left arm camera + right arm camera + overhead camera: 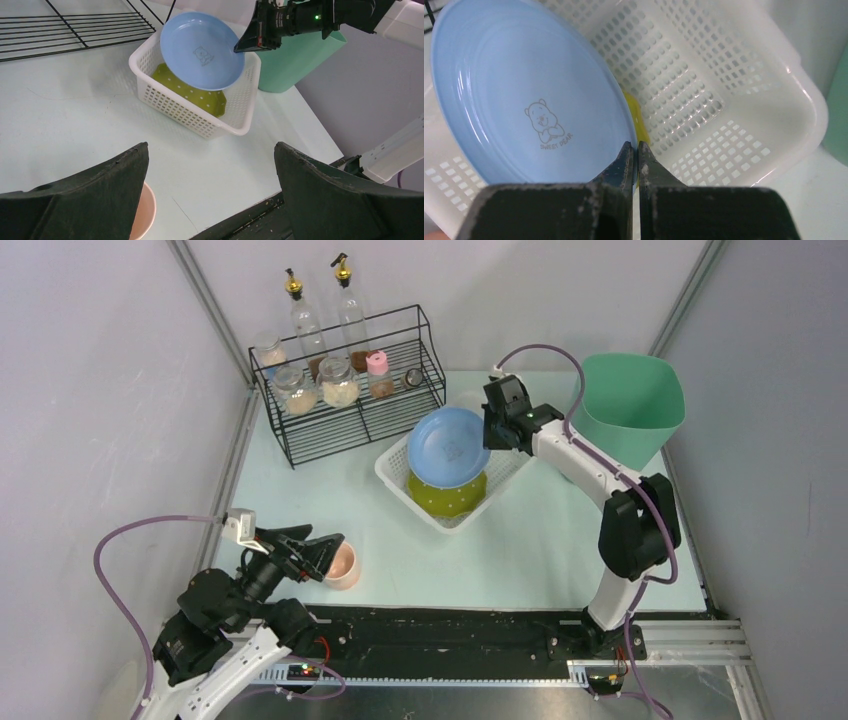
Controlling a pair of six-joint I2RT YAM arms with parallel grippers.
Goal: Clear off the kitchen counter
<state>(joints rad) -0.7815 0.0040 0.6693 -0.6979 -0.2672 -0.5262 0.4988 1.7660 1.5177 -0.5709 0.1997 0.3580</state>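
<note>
Table (pixel 540 540), pale mint, spread under both arms from rack (pixel 345 430) to front rail. Not yet clear, with a pink cup (pixel 343 567) standing near the front left corner.

Right pincer (pixel 635 146) pressed together on the rim of a blue plate (pixel 447 445), tilted over a green dotted bowl (pixel 447 496) inside the white basket (pixel 392 478). Only a thin nip at one edge, so likely to pivot or slip under the plate's own weight. Could then strike the bowl hard, chip, or skid over the basket wall back onto the table. Risks the same slide if released at this tilt.

Left pincer (pixel 330 558) spread wide, held level high above the cup, touching nothing as far as can be told. Could land a finger on the rim if lowered off-centre, tipping the cup and sending it rolling toward the rail. Invites a clash if swung to the basket with the right arm there.
</note>
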